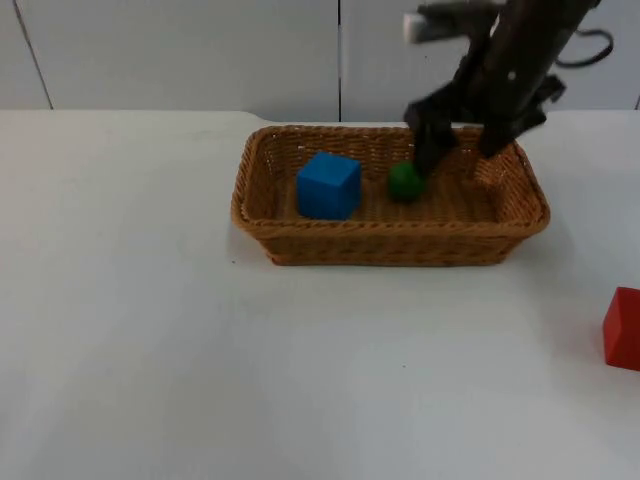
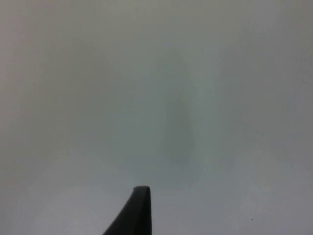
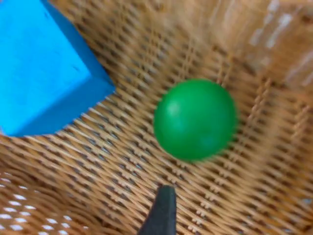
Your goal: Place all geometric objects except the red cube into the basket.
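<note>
Basket (image 1: 390, 245): wicker, rectangular, on white table (image 1: 150, 350), mid-far area near grey partition wall (image 1: 180, 50).
Blue cube (image 1: 328, 185): inside basket, left part, resting on woven floor. Also seen in right wrist view (image 3: 44, 68).
Green ball (image 1: 404, 181): inside basket, approx. centre, near blue cube but apart from it. Sits on the weave in right wrist view (image 3: 195, 119), nothing gripping it.
Red cube (image 1: 622, 328): on table, outside basket, well apart, at the table's right edge of top view.
Right gripper (image 1: 460, 150): above basket interior, right arm reaching down from upper right. Fingers spread wide, holding nothing; one finger just beside green ball, other toward basket's right part.
Left gripper: black fingertip (image 2: 134, 213) over bare table surface in left wrist view. Finger spread: cannot tell. Left arm waits.
</note>
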Action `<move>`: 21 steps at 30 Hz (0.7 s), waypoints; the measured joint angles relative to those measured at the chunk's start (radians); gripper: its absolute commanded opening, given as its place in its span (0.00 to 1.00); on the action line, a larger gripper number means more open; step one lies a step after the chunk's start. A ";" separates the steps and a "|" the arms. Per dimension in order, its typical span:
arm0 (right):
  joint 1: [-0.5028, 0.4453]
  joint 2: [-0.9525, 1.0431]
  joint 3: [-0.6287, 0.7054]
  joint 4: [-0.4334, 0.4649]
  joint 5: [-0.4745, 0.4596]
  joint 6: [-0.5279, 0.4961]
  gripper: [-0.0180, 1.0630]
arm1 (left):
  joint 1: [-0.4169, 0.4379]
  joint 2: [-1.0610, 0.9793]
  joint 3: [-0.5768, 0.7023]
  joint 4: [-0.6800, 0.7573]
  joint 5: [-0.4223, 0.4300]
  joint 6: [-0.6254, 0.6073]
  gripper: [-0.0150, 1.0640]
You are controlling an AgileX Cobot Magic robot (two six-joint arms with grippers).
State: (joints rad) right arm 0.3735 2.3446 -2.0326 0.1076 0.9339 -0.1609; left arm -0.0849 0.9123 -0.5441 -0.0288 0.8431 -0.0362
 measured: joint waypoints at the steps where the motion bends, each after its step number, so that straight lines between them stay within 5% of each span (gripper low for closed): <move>1: 0.000 0.000 0.000 0.000 0.000 0.000 0.71 | 0.000 0.000 0.000 0.000 0.000 0.000 0.94; 13: 0.000 -0.394 0.009 0.004 0.060 -0.007 0.71 | 0.000 0.000 0.000 0.000 0.000 0.000 0.94; 17: 0.000 -0.490 0.069 0.004 0.062 -0.011 0.71 | 0.000 0.000 0.000 -0.003 0.000 0.000 0.94; 21: 0.000 -0.662 0.273 0.004 0.025 -0.011 0.71 | 0.000 0.000 0.000 -0.007 0.000 0.000 0.94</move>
State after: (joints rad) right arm 0.3735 1.6822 -1.7595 0.1118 0.9591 -0.1715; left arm -0.0849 0.9123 -0.5441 -0.0362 0.8431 -0.0362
